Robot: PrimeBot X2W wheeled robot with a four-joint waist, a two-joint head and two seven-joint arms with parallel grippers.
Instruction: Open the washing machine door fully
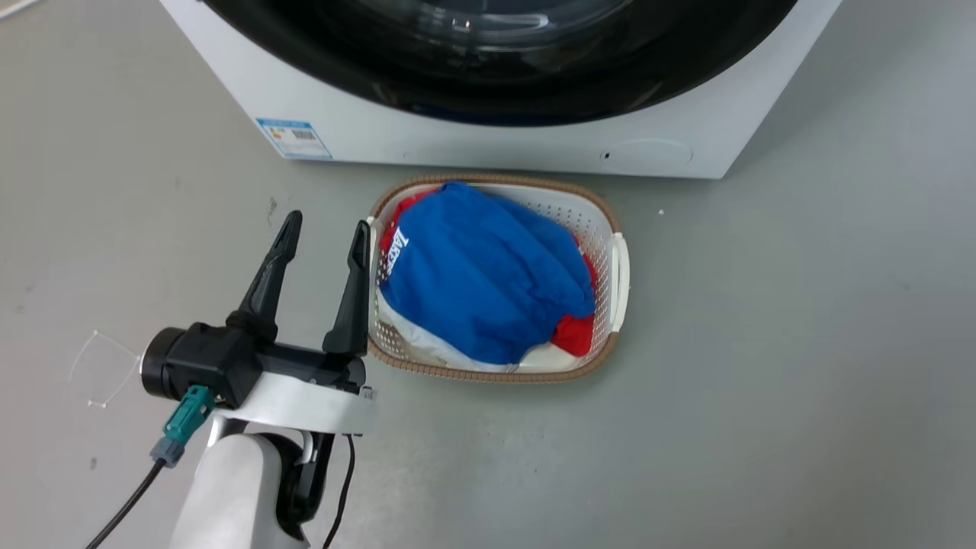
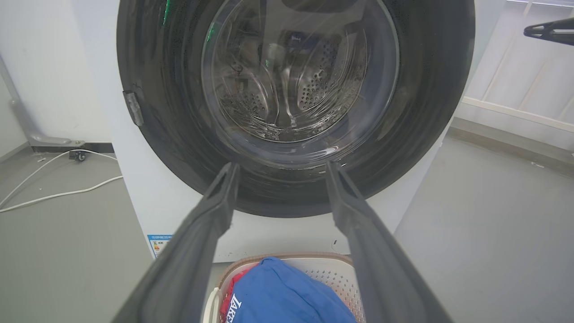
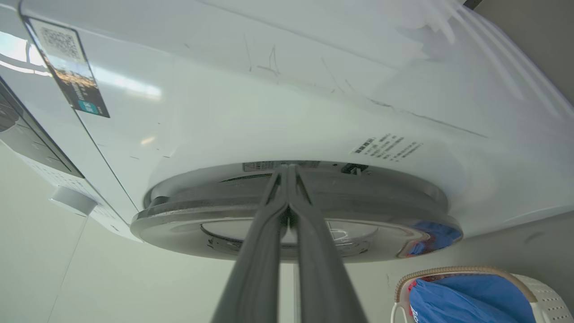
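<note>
Spread wide and released, the two dark fingers of the left end effector (image 2: 282, 167) are rising from the bottom of the left wrist view, holding nothing and pointing toward the washing machine door (image 2: 426, 89). That glossy black round door is standing slightly ajar on the white front of the washing machine (image 1: 457, 145), with the perforated steel drum (image 2: 314, 89) showing through its clear glass bowl. A small grey tab (image 2: 133, 107) is sticking out on the door's left edge in this view.

Below the fingers, a laundry basket (image 1: 618, 267) with a woven brown rim is standing on the grey floor (image 1: 762, 381) just in front of the machine. It is holding a blue garment (image 1: 488, 282) with white lettering, lying over a red piece (image 1: 572, 335). In the head view the left end effector is hovering just beside the basket's left end.

The right end effector (image 3: 287, 168) is clenched, its fingertips pressed together and holding nothing. In the right wrist view it is reaching at the door from the side, its tips lying over the gap between the door's rim and the machine's front. Whether they are touching the door, I cannot tell.

A white cable (image 2: 58, 194) is trailing across the floor beside the machine.
</note>
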